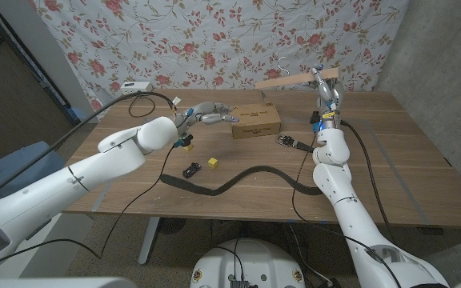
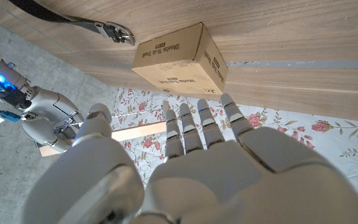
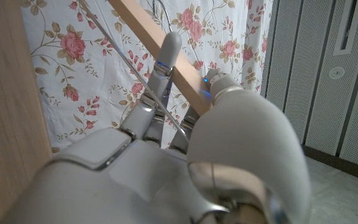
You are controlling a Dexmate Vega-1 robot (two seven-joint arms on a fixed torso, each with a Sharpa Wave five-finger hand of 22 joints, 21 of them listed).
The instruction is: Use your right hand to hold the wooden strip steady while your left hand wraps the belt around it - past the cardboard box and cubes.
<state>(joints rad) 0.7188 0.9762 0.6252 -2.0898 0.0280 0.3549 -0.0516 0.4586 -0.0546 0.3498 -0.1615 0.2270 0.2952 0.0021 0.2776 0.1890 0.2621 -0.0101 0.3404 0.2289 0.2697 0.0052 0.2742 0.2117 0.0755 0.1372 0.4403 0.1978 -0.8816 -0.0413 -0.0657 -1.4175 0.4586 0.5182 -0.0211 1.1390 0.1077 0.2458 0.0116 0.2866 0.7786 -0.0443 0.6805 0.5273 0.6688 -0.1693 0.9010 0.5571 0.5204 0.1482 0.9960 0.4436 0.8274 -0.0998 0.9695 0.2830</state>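
gripping the wooden strip [image 1: 296, 78] aloft in right hand [image 1: 322, 86], long axis crosswise above the table's far edge. left hand [image 1: 206, 114], spread and empty beside cardboard box [image 1: 255, 120]; belt [image 1: 246, 178] lying nearer, toward the front edge.

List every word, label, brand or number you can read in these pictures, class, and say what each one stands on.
Cardboard box: dark print straight on the brown cardboard, partly legible in the left wrist view, something like "Wooden Tea Box"; the same box shows only tiny, unreadable marks in the head view.
No other text can be read on anything else in view.
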